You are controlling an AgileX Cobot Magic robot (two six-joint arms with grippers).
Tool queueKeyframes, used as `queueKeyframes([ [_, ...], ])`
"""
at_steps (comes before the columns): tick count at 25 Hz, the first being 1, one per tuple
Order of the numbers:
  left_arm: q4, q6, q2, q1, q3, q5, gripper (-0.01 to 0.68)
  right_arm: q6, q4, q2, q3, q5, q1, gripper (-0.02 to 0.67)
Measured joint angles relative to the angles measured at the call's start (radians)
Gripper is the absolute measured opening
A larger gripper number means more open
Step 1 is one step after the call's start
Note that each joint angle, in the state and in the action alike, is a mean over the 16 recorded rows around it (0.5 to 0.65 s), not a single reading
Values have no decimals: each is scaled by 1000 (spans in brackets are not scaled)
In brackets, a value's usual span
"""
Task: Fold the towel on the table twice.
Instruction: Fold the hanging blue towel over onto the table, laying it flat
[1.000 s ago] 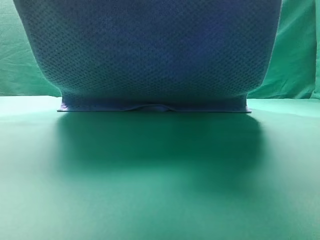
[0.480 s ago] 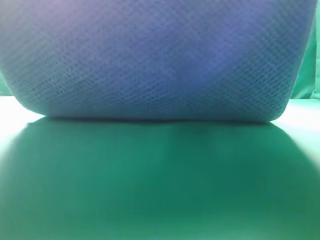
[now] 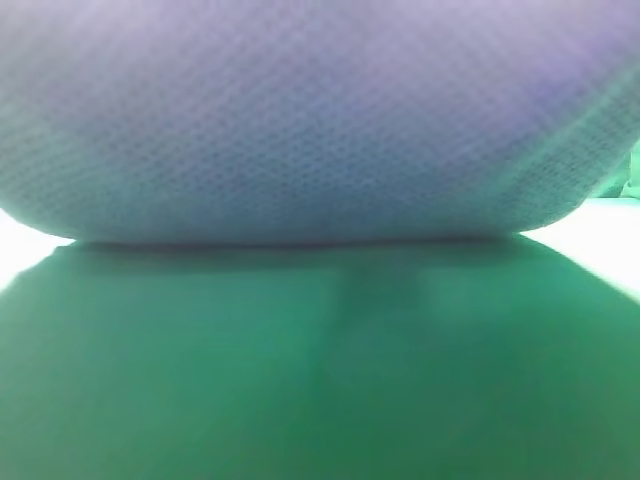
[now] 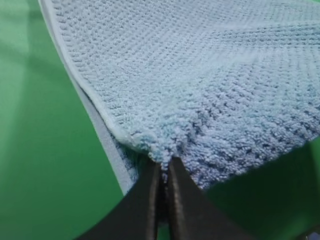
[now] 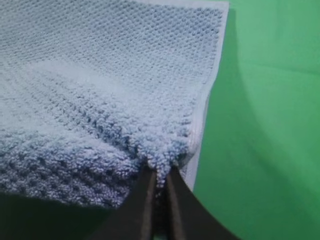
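Note:
The blue-grey waffle-weave towel (image 3: 300,120) hangs lifted close to the exterior camera and fills the upper half of that view, blurred. It casts a wide shadow on the green table (image 3: 320,380). In the left wrist view my left gripper (image 4: 163,167) is shut on the towel (image 4: 200,75) near its hemmed left corner. In the right wrist view my right gripper (image 5: 159,175) is shut on the towel (image 5: 100,80) near its hemmed right corner. Neither gripper shows in the exterior view; the towel hides them.
A strip of the wrinkled green backdrop cloth (image 3: 625,175) shows at the far right edge. Bare green table lies beside the towel in the left wrist view (image 4: 45,150) and in the right wrist view (image 5: 270,125).
The towel has come up off the table and toward the camera. Its far hem no longer rests on the table, and it now covers much more of the view.

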Motion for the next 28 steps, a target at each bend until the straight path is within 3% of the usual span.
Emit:
queueKeyframes([
  [14, -52, 7, 69, 0, 54, -129, 0, -2, 2, 4, 84, -95, 0, 0],
  [28, -40, 11, 456, 0, -147, -313, 0, -2, -68, 339, -79, -253, -22, 0],
])
